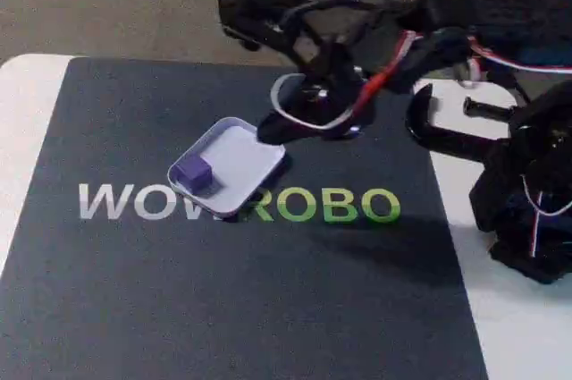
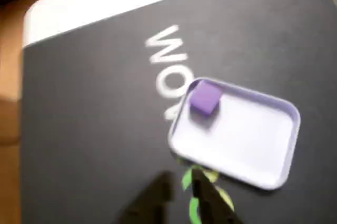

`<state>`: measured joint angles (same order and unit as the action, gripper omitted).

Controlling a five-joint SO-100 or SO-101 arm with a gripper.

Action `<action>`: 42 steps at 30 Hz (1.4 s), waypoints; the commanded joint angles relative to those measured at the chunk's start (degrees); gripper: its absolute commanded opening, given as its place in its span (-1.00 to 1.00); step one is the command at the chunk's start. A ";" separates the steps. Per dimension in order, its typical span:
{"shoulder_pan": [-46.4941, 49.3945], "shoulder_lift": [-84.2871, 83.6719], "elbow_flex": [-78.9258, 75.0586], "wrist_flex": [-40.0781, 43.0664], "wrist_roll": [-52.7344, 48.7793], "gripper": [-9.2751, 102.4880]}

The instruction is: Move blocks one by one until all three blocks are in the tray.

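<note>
A small purple-blue block (image 1: 194, 172) lies inside the pale lavender tray (image 1: 246, 152), in its near-left corner in the fixed view. The wrist view shows the same block (image 2: 204, 99) in the tray's (image 2: 253, 145) upper-left corner. In the fixed view my gripper (image 1: 273, 130) hangs just above the tray's far-right edge. From the bottom edge of the wrist view, my gripper (image 2: 182, 177) points at the tray's near rim. Its dark fingers (image 2: 152, 200) stand a little apart, open with nothing between them.
The tray sits on a black mat (image 1: 179, 291) with "WOWROBO" lettering (image 1: 322, 206), laid over a white table (image 1: 22, 130). The arm's black base (image 1: 527, 192) and a clamp stand at the right edge. Floor lies beyond the far table edge.
</note>
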<state>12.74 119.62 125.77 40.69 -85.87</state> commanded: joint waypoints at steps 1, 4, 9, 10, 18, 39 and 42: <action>-0.88 11.43 5.80 0.35 -2.90 -0.96; -0.44 23.20 14.77 0.35 -6.06 -0.98; -1.05 40.34 28.30 2.02 -10.72 -0.98; -0.88 42.98 30.67 2.20 -11.95 -0.98; 0.26 60.73 43.95 8.17 -18.46 -0.98; 5.89 69.87 55.81 29.62 -32.26 -0.98; 5.98 69.87 55.81 29.97 -30.41 -0.98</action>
<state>18.37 189.40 181.85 69.79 -116.98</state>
